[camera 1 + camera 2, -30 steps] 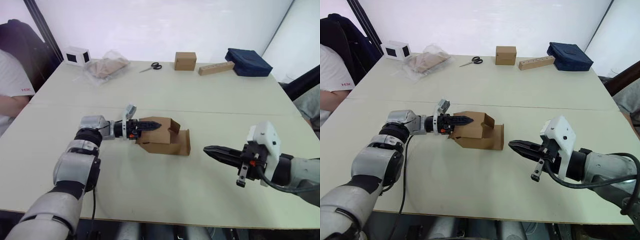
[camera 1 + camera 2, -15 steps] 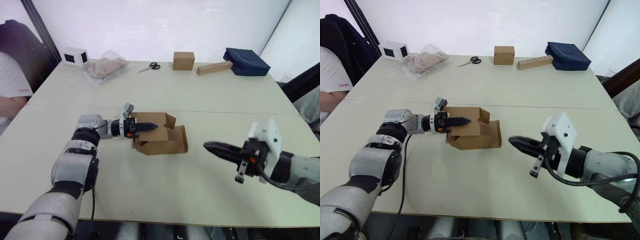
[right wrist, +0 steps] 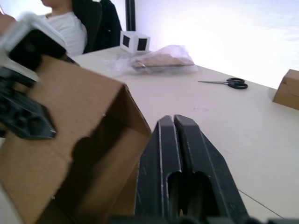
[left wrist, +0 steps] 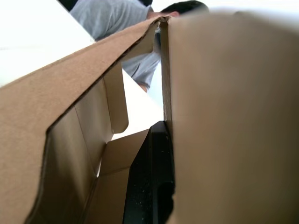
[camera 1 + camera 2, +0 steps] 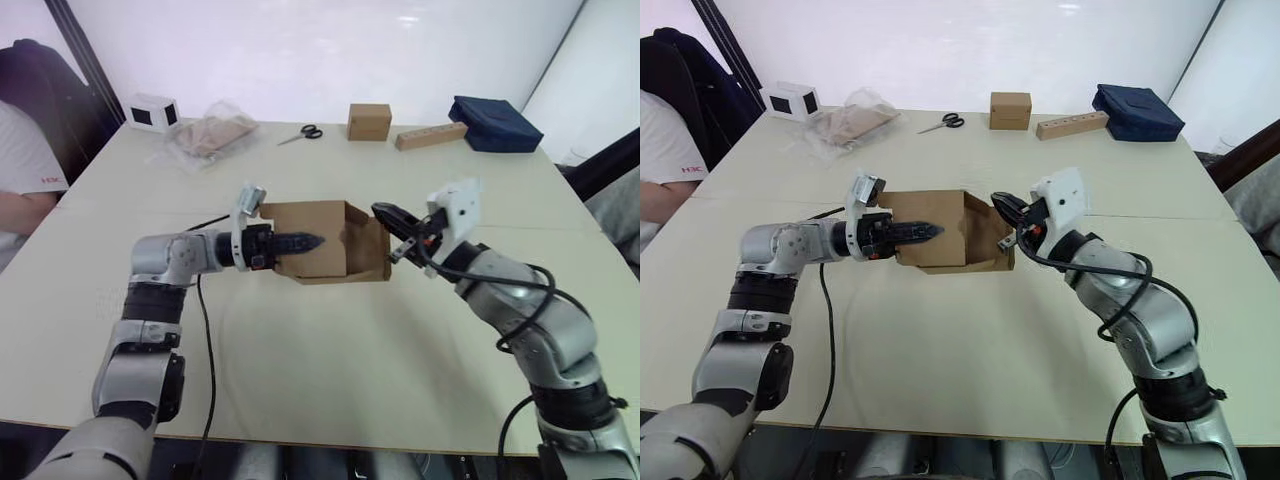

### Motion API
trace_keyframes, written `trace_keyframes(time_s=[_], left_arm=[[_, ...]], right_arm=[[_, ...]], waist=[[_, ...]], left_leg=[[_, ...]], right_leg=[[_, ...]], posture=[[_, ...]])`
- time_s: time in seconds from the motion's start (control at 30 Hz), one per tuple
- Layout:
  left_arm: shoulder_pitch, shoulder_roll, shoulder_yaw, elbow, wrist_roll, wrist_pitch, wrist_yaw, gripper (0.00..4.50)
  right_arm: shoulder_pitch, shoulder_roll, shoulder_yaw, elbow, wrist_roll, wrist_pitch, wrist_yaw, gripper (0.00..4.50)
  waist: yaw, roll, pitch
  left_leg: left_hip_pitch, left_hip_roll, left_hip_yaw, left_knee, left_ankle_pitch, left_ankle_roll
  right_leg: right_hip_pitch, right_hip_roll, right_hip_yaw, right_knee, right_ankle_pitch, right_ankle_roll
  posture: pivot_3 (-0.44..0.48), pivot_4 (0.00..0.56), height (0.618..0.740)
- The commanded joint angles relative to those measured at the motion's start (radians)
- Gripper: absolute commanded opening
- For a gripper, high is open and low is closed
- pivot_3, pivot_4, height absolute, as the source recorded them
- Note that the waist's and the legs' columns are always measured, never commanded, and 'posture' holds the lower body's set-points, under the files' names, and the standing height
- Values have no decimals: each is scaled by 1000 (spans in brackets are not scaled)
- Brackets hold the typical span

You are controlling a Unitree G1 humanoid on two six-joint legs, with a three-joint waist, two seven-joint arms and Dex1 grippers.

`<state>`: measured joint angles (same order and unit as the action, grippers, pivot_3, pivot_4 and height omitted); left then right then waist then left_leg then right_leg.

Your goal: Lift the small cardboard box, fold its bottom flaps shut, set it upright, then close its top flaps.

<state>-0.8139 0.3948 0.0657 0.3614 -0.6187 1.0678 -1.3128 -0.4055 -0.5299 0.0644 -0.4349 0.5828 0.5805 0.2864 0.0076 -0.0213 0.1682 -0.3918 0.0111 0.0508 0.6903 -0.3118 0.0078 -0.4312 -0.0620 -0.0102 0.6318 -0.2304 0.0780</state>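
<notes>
Cardboard, plain brown and corrugated, forms the small cube-shaped box [image 5: 318,240] held just above the middle of the pale table [image 5: 330,370], its open end with loose flaps turned toward the robot's right. The left gripper [image 5: 303,241] pinches the box's near wall, one black finger outside and one inside, while the right gripper [image 5: 388,216], fingers pressed together, touches the flaps at the open end. Along the far edge lie black-handled scissors [image 5: 303,133], a neat brown cardboard cube [image 5: 369,121] and a long tan block [image 5: 431,136].
</notes>
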Motion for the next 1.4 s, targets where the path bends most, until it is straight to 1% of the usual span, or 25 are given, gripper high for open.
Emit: trace_keyframes(time_s=[0.03, 0.2, 0.3, 0.43, 0.6, 0.73, 0.97, 1.13, 1.2, 1.3, 1.4], left_arm=[[7, 14, 26, -65, -55, 28, 25, 14], [7, 21, 23, -81, -84, 40, 52, 14], [1, 12, 26, -103, -108, 62, 84, 14], [-20, -1, 33, -115, -140, 96, 120, 14], [-24, -3, 28, -95, -150, 88, 139, 14], [-26, 2, 25, -84, -155, 82, 145, 14], [-20, 33, 20, -40, -142, 43, 123, 14], [-13, 36, 42, -28, -154, 31, 139, 14], [-15, 33, 55, -20, -160, 30, 147, 14], [-14, 25, 72, -17, -163, 20, 160, 14], [-18, 21, 85, -11, -171, 21, 166, 14]], right_arm=[[-27, 44, -2, 9, -13, -29, 44, 0], [-37, 69, 12, 19, -47, -27, 91, 0], [-38, 76, 43, 7, -57, -20, 136, 0], [-49, 99, 57, 21, -85, -25, 149, 0], [-59, 122, 58, 23, -112, -32, 161, 0], [-64, 125, 53, 21, -138, -37, 170, 0], [-26, 56, -48, -56, -126, 5, 180, 0], [30, 4, -155, -160, -72, 73, 171, 0], [80, -2, -192, -221, -40, 107, 155, 0], [166, 11, -210, -293, -15, 136, 124, 0], [274, 28, -195, -339, -22, 134, 100, 0]], waist=[[-3, 0, 0], [-4, 0, 0], [-5, 0, 0], [-6, 0, 0], [-7, 0, 0], [-19, 0, 0], [-19, 0, 0], [-18, 0, 0], [-17, 0, 0], [-18, 0, 0], [-18, 0, 0]], left_leg=[[0, 0, 0, 0, 0, 0], [0, 0, 0, 0, 0, 0], [0, 0, 0, 0, 0, 0], [0, 0, 0, 0, 0, 0], [0, 0, 0, 0, 0, 0], [0, 0, 0, 0, 0, 0], [0, 0, 0, 0, 0, 0], [0, 0, -1, 0, 0, 0], [0, 0, -1, 0, 0, 0], [0, 0, -1, 0, 0, 0], [1, 0, -1, 0, 0, 0]], right_leg=[[0, 0, 0, 0, 0, 0], [0, 0, 0, 0, 0, 0], [0, 0, -1, 1, 0, 1], [0, 0, -1, 1, 0, 1], [0, 0, -1, 1, 0, 1], [0, 0, -1, 1, 0, 1], [0, 0, -1, 1, 0, 1], [0, 0, -1, 1, 0, 1], [0, 0, -1, 1, 0, 1], [0, 0, -1, 0, 0, 1], [1, 0, -1, 0, 0, 1]], posture=[[0, 150, 740], [0, 150, 740], [0, 150, 740], [0, 150, 740], [0, 150, 740], [0, 150, 740], [0, 150, 740], [0, 150, 740], [0, 150, 740], [0, 150, 740], [0, 150, 740]])
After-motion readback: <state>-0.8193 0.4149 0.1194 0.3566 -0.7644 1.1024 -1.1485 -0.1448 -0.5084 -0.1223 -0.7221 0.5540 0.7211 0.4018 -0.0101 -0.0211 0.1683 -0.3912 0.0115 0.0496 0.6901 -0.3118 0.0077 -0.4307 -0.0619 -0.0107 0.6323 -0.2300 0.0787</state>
